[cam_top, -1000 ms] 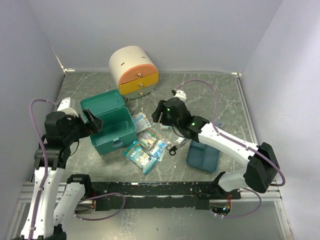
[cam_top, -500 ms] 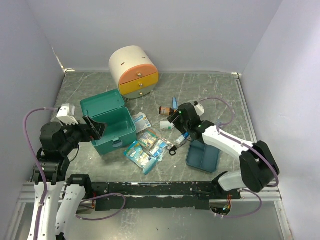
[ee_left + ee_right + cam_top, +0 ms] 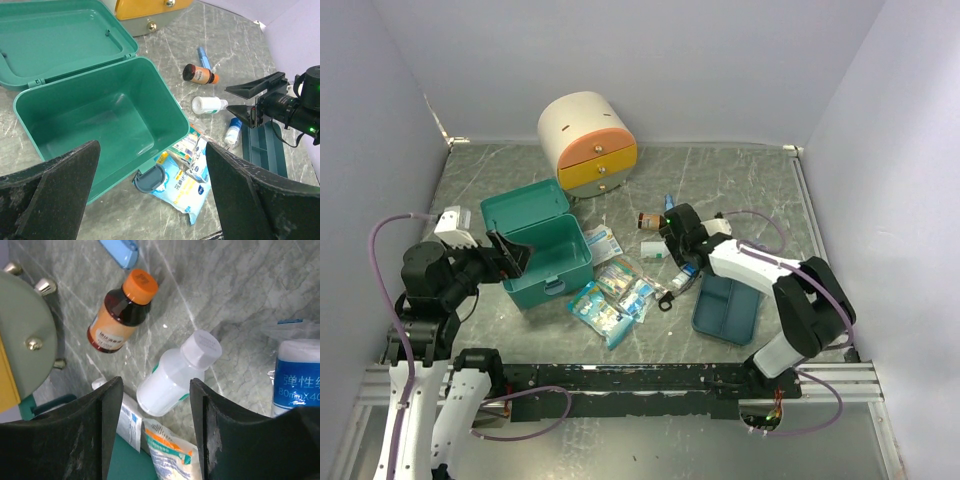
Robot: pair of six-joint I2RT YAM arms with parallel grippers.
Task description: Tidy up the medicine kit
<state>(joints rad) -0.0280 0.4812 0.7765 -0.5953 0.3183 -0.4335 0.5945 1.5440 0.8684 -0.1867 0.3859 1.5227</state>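
The teal medicine kit stands open and empty, lid back; it also shows in the left wrist view. My left gripper is open and empty beside the kit's left side, fingers wide. My right gripper is open, low over a white bottle lying on the table, one finger each side, not touching. A brown bottle with an orange cap lies just beyond it. A blue tube lies farther back. Several packets lie in front of the kit.
A cream cabinet with orange and yellow drawers stands behind the kit. A dark-blue divided tray lies right of the packets, with a small blue-and-white bottle beside it. Walls close the left, back and right.
My right gripper swung right, then came down around the white bottle, uncovering the bottles. My left arm shifted only slightly and has since held still.
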